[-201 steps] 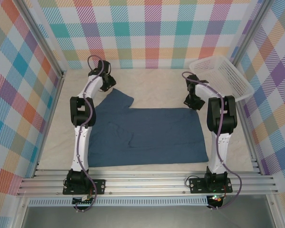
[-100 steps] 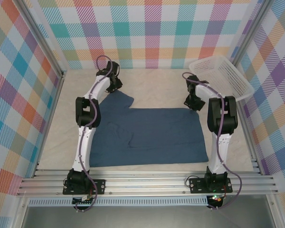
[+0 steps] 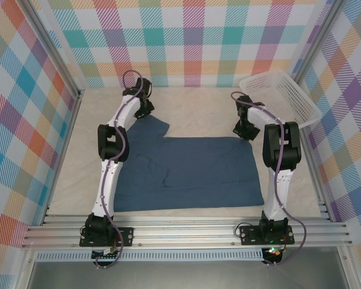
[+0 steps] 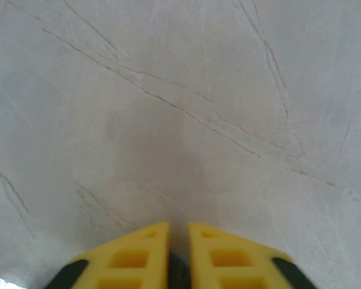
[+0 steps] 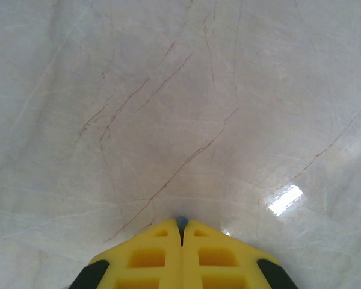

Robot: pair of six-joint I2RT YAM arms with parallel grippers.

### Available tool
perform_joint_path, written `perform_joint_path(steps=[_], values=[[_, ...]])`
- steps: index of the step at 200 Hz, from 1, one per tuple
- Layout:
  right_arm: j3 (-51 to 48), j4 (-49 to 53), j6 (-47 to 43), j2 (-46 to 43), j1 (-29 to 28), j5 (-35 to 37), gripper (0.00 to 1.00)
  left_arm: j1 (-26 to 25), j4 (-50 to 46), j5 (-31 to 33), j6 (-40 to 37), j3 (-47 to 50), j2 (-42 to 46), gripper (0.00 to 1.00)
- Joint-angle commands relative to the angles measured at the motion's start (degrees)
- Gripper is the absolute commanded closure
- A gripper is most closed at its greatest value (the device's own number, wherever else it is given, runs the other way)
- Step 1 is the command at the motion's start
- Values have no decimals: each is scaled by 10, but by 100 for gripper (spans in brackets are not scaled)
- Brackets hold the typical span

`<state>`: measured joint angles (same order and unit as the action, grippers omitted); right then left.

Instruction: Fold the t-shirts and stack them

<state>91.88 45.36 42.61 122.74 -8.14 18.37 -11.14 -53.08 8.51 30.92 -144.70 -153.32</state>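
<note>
The dark slate-blue t-shirt (image 3: pixel 186 171) lies spread flat on the pale table, one sleeve (image 3: pixel 151 127) pointing to the back left. My left gripper (image 3: pixel 143 110) sits at that sleeve's far edge. In the left wrist view the left gripper (image 4: pixel 178 226) has its yellow fingers (image 4: pixel 138 253) closed to a thin slit with dark cloth (image 4: pixel 178 272) deep inside. My right gripper (image 3: pixel 243 131) rests at the shirt's back right corner. In the right wrist view the right gripper (image 5: pixel 181 225) is shut, with a small blue tuft of the t-shirt (image 5: pixel 181 221) poking out between the tips.
A white mesh basket (image 3: pixel 283 96) leans tilted in the back right corner. Checked walls enclose the table (image 3: pixel 198 105) on three sides. Bare marble-patterned surface runs behind the shirt and along both sides of it.
My left arm shifted slightly right at the sleeve's far edge, and its jaws closed there. The right arm and the shirt stayed put.
</note>
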Motion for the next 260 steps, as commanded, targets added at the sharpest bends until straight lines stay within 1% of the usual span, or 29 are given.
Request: perform_joint_path(steps=[1, 17, 48, 67, 86, 105, 129, 159, 174, 207, 229, 260], values=[[3, 24, 4, -14, 4, -17, 100, -9, -39, 15, -17, -10, -11, 94], [3, 24, 0, -17, 3, -18, 100, -11, -38, 30, -23, -9, 3, 100], [-1, 18, -14, -35, 2, -19, 100, -13, -45, 46, -44, -6, 52, 100], [-15, 0, -33, -57, 1, -25, 100, -16, -45, 42, -49, 30, 104, 100], [-20, -2, -52, -74, 0, -35, 100, -20, -41, 37, -43, 106, 177, 100], [-24, -2, -71, -85, 0, -49, 100, -20, -36, 27, -28, 213, 264, 100], [-31, 13, -82, -99, 1, -41, 100, -20, -21, 16, -15, 356, 377, 100], [-58, 19, -85, -131, 0, -37, 100, -19, -15, -9, -1, 498, 507, 100], [-73, 25, -84, -147, 0, -29, 100, -19, -24, -26, 15, 554, 562, 100], [-97, 53, -79, -175, 0, -22, 100, -21, -53, -32, 51, 662, 684, 100], [-128, 69, -71, -199, 0, -16, 100, -21, -89, -31, 61, 713, 754, 100], [-181, 71, -66, -238, 0, -11, 100, -22, -126, -52, 73, 776, 841, 100]])
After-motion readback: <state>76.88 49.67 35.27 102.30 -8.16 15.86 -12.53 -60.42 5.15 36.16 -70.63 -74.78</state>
